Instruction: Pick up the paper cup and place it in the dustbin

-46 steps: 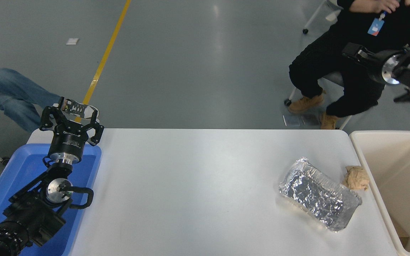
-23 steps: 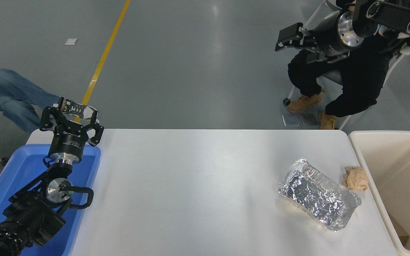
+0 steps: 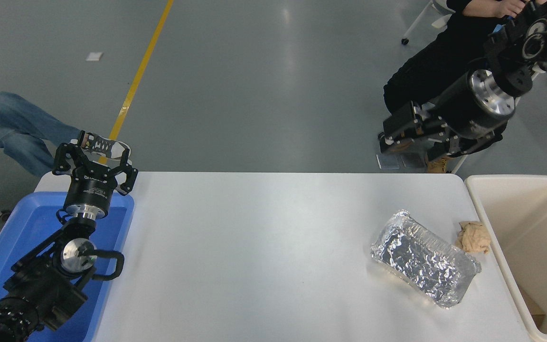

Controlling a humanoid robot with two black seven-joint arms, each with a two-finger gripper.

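1. Nearest, at the lower left, the left arm lies parked over a shallow blue plastic tray (image 3: 26, 223) at the table's left end. The left gripper (image 3: 94, 154) points away over the tray's far rim, its black fingers spread wide and holding nothing.
2. The white table (image 3: 254, 247) stretches across the middle, bare through its centre.
3. Toward the right end sits a crinkled silver foil tray (image 3: 425, 259), lying at an angle with one corner toward the near edge.
4. Just beside the foil tray's far right corner rests a crumpled brown paper wad (image 3: 474, 236), close to the table's right edge.
5. Against that edge stands the dustbin (image 3: 492, 209), a large cream plastic bin with a thick rounded rim. Something brownish lies at the bottom; what it is I cannot tell.
6. The paper cup is nowhere to be seen, neither on the table nor in either gripper.
7. Farther back, past the table's far right corner, the right arm hangs in the air. The right gripper (image 3: 392, 135) points down and left, well apart from everything; whether its fingers are spread or closed I cannot tell.
8. Behind it a person in black (image 3: 439, 61) sits on a chair. At the far left, jeans-clad legs (image 3: 12, 128) stretch across the floor.
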